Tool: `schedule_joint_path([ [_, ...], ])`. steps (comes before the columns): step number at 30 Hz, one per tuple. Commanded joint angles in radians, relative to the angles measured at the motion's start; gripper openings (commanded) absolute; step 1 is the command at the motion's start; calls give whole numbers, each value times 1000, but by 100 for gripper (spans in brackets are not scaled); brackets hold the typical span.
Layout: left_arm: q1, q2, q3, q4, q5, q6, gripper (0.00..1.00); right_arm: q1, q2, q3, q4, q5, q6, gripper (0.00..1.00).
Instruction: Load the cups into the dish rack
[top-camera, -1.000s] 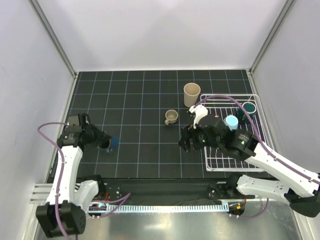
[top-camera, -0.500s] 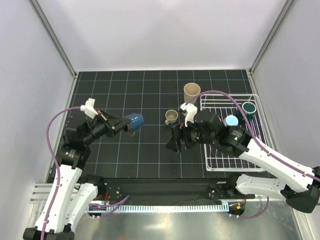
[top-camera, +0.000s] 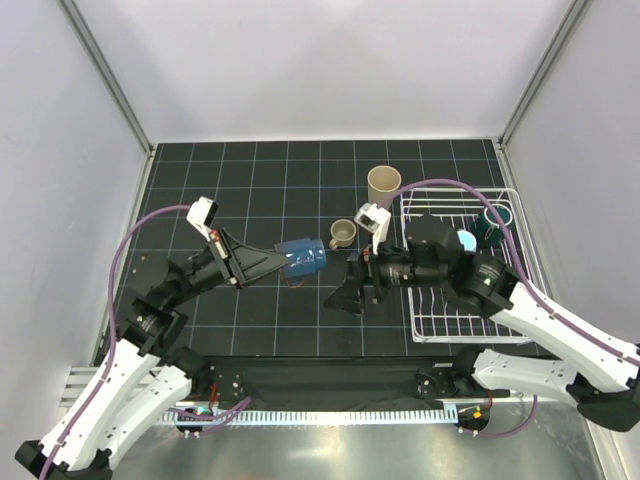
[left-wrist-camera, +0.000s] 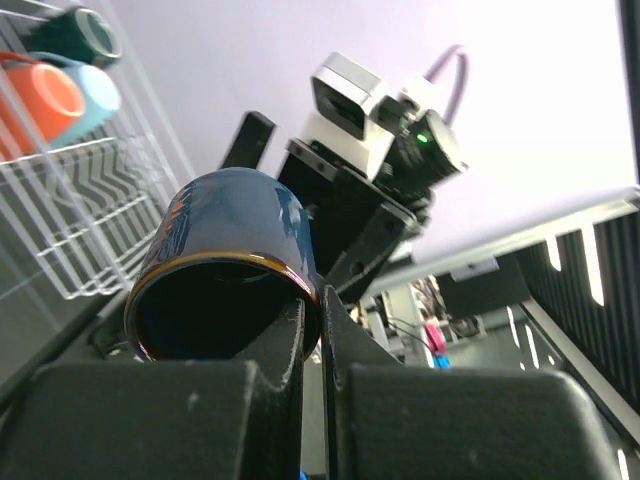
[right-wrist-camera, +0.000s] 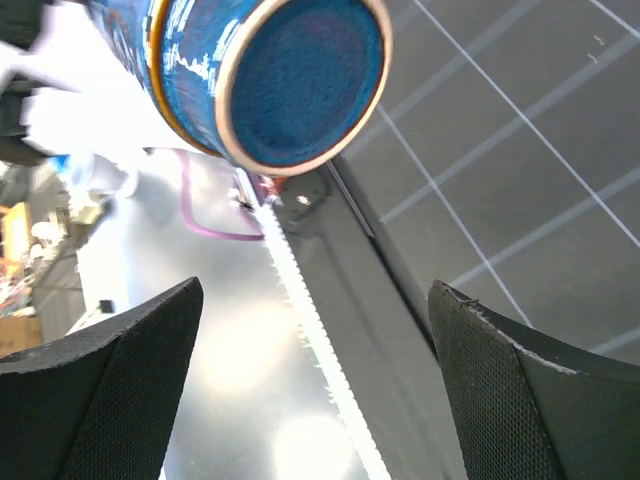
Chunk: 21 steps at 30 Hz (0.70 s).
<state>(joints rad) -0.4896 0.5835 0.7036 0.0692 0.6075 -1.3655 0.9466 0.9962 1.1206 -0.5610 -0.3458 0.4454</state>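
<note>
My left gripper (top-camera: 284, 259) is shut on the rim of the navy cup (top-camera: 303, 256) and holds it on its side above the mat, base pointing right. In the left wrist view one finger is inside the navy cup (left-wrist-camera: 230, 260) and one is outside. My right gripper (top-camera: 346, 288) is open and empty just right of the cup. In the right wrist view the cup's base (right-wrist-camera: 300, 80) faces it. The white dish rack (top-camera: 450, 312) is at the right and holds the light blue mug (top-camera: 463, 240) and the dark teal mug (top-camera: 497, 222). The orange cup (left-wrist-camera: 35, 90) shows in the rack only in the left wrist view.
The tall beige tumbler (top-camera: 384, 187) stands upright at the rack's far left corner. The small taupe mug (top-camera: 343, 234) stands on the mat just behind my right gripper. Grey walls close in the mat on the left, back and right.
My left arm has lifted the navy cup from the mat's left side and carried it right, tipped on its side. My right gripper has moved left toward it.
</note>
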Motion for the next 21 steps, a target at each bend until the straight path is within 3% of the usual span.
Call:
schedule_joint_path([
  [1,-27,-43,8,202,14,-44,0,3,-82,-13,122,-84,12,93],
  [11,-37,-70,-24,337,11,-175,0,3,-90,-31,363,-119,27,95],
  [21,-38,-76,-33,340,5,-207,1,3,28,100,388,-176,-63,93],
])
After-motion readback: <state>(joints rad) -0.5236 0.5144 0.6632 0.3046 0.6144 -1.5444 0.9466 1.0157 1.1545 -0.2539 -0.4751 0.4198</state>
